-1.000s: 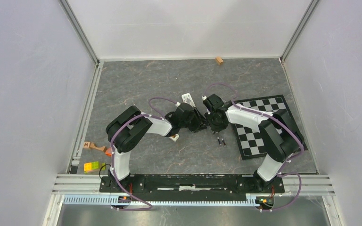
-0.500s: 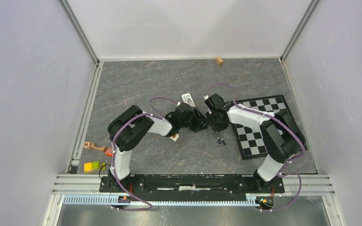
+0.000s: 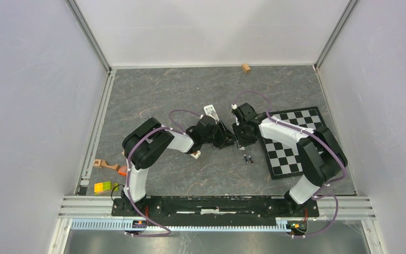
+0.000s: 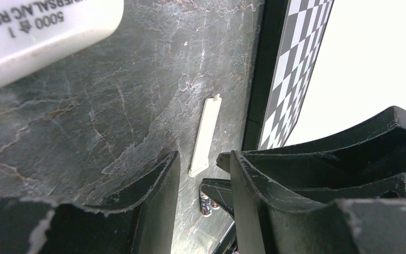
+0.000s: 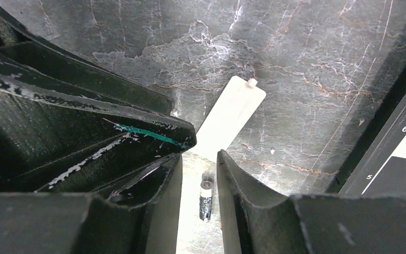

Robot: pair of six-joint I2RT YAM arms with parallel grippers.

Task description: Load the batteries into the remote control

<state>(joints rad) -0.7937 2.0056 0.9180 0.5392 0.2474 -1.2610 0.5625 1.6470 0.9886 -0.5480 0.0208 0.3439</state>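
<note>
Two small dark batteries (image 3: 249,159) lie side by side on the grey table, just near of both grippers. They also show in the left wrist view (image 4: 206,203), and one shows in the right wrist view (image 5: 206,203). A thin white battery cover (image 4: 206,135) lies flat beyond the fingers and also shows in the right wrist view (image 5: 227,119). My left gripper (image 3: 230,140) and right gripper (image 3: 241,142) nearly meet tip to tip above the table. Both are open and empty. The slim remote with coloured buttons is not identifiable; a small white end (image 3: 195,154) pokes out from under the left arm.
A wider white remote (image 3: 210,111) printed "5000 in 1" (image 4: 31,26) lies just beyond the left gripper. A chessboard mat (image 3: 296,143) lies to the right. A wooden block (image 3: 246,67) sits at the back wall. Coloured blocks (image 3: 103,186) lie at the near left.
The right wrist has shifted slightly to the right and away, turning its gripper more towards the near side. The left gripper has edged right towards it. The batteries have not moved.
</note>
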